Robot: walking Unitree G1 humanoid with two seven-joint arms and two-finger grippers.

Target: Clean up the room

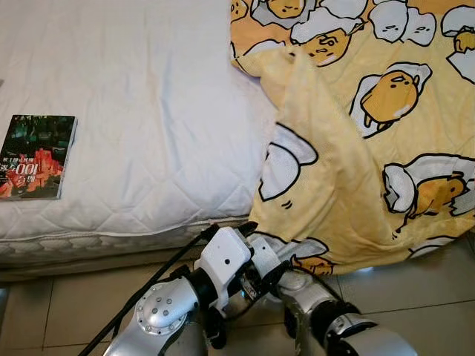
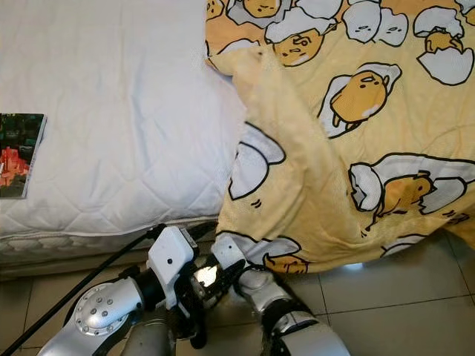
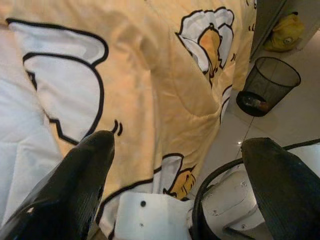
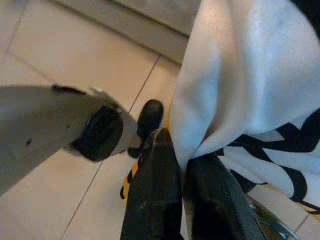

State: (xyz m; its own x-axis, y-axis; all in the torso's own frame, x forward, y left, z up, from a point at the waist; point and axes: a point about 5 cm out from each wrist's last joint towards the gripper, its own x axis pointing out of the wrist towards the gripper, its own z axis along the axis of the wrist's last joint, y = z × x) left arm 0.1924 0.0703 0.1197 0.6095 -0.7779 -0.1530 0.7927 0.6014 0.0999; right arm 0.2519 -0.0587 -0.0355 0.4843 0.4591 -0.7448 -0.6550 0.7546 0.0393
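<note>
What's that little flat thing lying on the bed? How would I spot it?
Start at the bed with its white quilted mattress cover. A yellow cartoon-egg blanket drapes over its right half; look to the opposite, left edge instead. There lies a book, flat, with a dark cover and red artwork, the one small dark thing on the white.

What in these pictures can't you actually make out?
- Book cover title: too small in the left eye view, and cut by the edge in the right eye view.
- Contents of the wire bin: too small, left wrist view.
- Blanket's far side: cut off by the eye views' edges.
</note>
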